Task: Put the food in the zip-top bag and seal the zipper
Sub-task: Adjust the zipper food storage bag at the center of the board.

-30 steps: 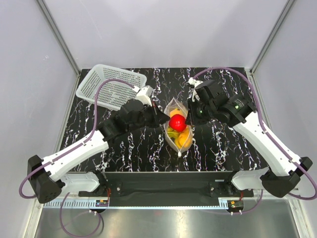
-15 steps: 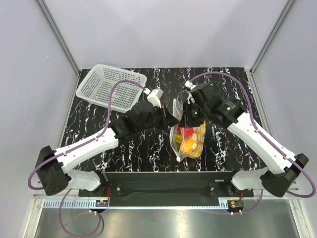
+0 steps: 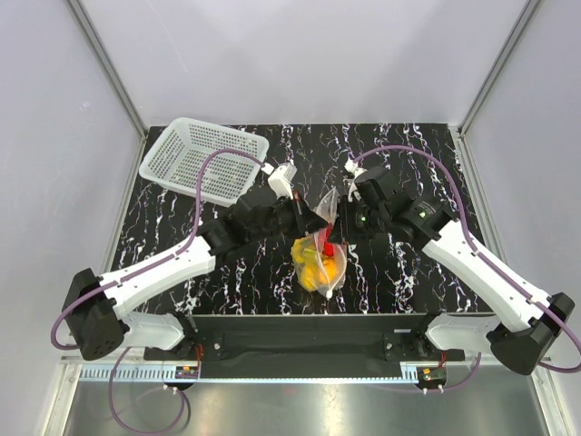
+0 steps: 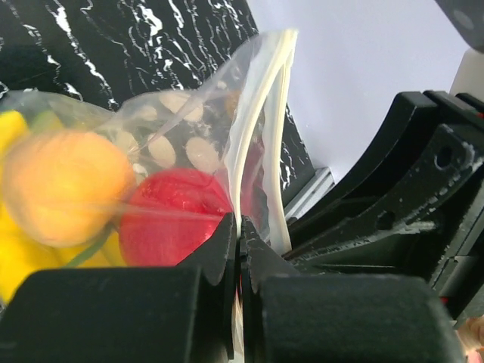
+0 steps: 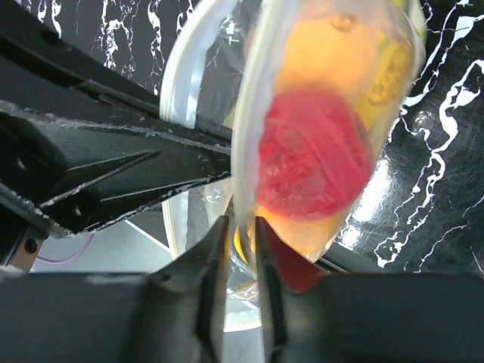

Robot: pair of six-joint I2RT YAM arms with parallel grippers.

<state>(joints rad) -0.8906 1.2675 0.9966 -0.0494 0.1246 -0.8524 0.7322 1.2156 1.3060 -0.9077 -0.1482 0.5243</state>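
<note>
The clear zip-top bag [image 3: 325,272] hangs between my two grippers above the black marbled table. Inside it show the red fruit [image 3: 327,246], the yellow bananas [image 3: 311,270] and an orange fruit [image 4: 64,185]. My left gripper [image 3: 313,221] is shut on the bag's mouth edge [image 4: 240,234], just beside the white zipper strip [image 4: 266,128]. My right gripper [image 3: 341,224] is slightly open around the same mouth edge from the other side [image 5: 242,231]. The red fruit [image 5: 314,155] and the orange fruit [image 5: 333,53] press against the plastic below it. The yellow-pink fruit cannot be told apart.
A white perforated basket [image 3: 204,159] lies at the table's far left corner. Grey walls close in the table on three sides. The two arm bases stand at the near edge.
The bag, which was held open above the table with the red fruit on top, still hangs between both grippers. The fruit has slid down inside and the bag has swung slightly left.
</note>
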